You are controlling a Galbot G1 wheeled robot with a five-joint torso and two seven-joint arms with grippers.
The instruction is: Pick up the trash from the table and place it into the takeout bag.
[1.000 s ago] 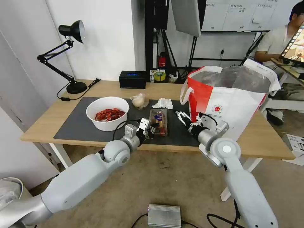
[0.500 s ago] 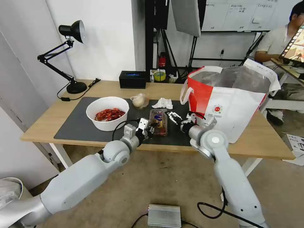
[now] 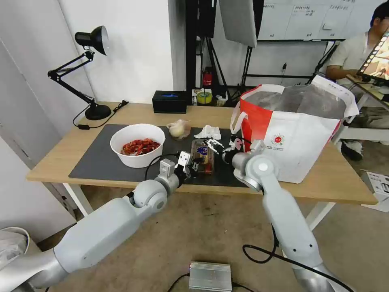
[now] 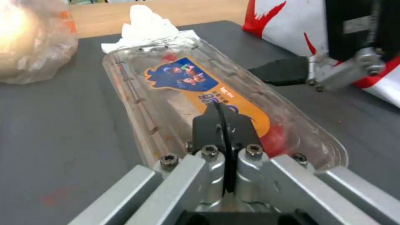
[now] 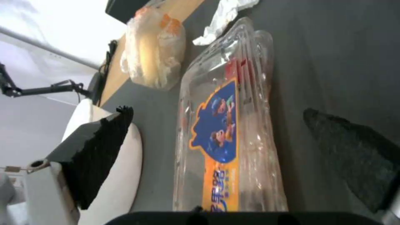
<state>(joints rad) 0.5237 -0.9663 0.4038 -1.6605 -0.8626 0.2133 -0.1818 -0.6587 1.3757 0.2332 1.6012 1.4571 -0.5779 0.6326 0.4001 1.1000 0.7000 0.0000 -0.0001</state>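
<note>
Straddling the clear tray (image 3: 202, 151) wide open, right tool (image 3: 212, 143), left tool (image 4: 223, 120) pressed shut at its near end.

Light wood tabletop (image 3: 332, 178) across the middle of the frame, large dark grey mat (image 3: 97, 156) over its left half. White round bowl (image 3: 137, 145) left of centre, red shells inside. Clear plastic hinged tray (image 3: 202, 155) at centre, blue-and-orange label with small cartoon figures, red bits showing through. Crumpled white tissue (image 3: 208, 132) just above. Small clear bag (image 3: 178, 129), beige lump, orange print. White-and-red takeout bag (image 3: 298, 134) at right, silver foil lining, white strap handles, small round red logo. Black box (image 3: 169, 101) at upper centre, blue glow on top. Black lamp (image 3: 87, 69) upper left. Left end effector (image 4: 224, 125) black-tipped on silver; right end effector (image 3: 212, 145) silver and black.
</note>
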